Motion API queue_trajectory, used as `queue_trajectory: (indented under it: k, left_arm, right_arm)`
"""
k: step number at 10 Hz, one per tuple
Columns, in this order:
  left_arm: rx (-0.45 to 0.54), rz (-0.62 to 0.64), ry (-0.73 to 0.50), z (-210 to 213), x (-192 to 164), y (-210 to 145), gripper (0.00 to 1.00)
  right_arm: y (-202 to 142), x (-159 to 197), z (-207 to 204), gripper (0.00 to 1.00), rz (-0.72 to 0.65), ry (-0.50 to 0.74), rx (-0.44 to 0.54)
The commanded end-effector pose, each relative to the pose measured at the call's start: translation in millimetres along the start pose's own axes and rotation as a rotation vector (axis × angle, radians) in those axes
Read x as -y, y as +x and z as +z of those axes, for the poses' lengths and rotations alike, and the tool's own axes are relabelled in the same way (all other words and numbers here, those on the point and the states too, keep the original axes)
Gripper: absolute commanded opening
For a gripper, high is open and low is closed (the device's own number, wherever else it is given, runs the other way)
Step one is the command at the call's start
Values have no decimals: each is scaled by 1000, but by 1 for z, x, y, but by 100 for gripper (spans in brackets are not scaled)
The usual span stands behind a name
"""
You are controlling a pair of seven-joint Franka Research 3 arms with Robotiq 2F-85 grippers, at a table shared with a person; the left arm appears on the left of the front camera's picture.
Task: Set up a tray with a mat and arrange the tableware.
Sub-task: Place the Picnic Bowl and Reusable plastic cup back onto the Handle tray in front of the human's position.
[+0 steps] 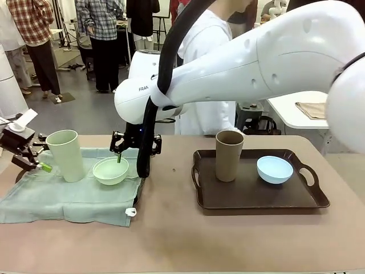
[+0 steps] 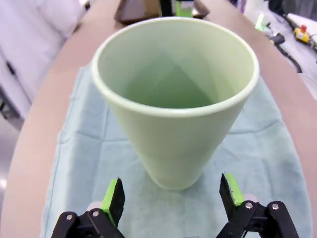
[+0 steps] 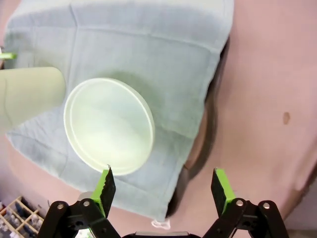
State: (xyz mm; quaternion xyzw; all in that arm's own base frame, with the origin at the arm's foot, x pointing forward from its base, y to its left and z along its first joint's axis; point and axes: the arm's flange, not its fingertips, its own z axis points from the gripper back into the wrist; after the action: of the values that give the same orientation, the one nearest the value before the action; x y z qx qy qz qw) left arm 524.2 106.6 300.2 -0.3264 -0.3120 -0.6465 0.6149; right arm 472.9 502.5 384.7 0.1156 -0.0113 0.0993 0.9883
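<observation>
A pale green cup (image 1: pixel 65 155) and a pale green bowl (image 1: pixel 110 170) stand on a pale blue-green mat (image 1: pixel 57 200). A dark tray rim (image 1: pixel 138 193) peeks out at the mat's right edge. My left gripper (image 1: pixel 43 165) is open at the cup's left side. In the left wrist view its fingertips (image 2: pixel 173 196) flank the base of the cup (image 2: pixel 176 99) without touching. My right gripper (image 1: pixel 135 154) hangs open over the bowl's far right rim. The right wrist view has the bowl (image 3: pixel 109 126) just ahead of the open gripper (image 3: pixel 163 186).
At the right, a dark brown handled tray (image 1: pixel 308 200) carries a brown cup (image 1: pixel 228 155) and a light blue bowl (image 1: pixel 274 169). A person in white (image 1: pixel 211 68) stands across the table. The right arm spans the middle of the table. Bare tabletop lies along the near edge.
</observation>
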Motion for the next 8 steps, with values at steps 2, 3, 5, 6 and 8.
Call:
queue_trajectory:
  k: [2,3,5,6,8]
  left_arm:
    - [-156,99,21,41,23,49,100]
    - [-220,135,45,52,31,71,100]
    - [-411,330,178,53,51,125,100]
    - [-498,376,222,51,59,151,100]
    - [-629,413,271,48,75,203,100]
  right_arm:
    - [-51,21,31,100,-50,-79,13]
    - [-64,23,44,100,-77,-124,14]
    - [-96,33,71,100,-98,-231,-23]
    - [-111,36,86,100,-81,-272,-17]
    - [-137,45,119,100,-70,-287,27]
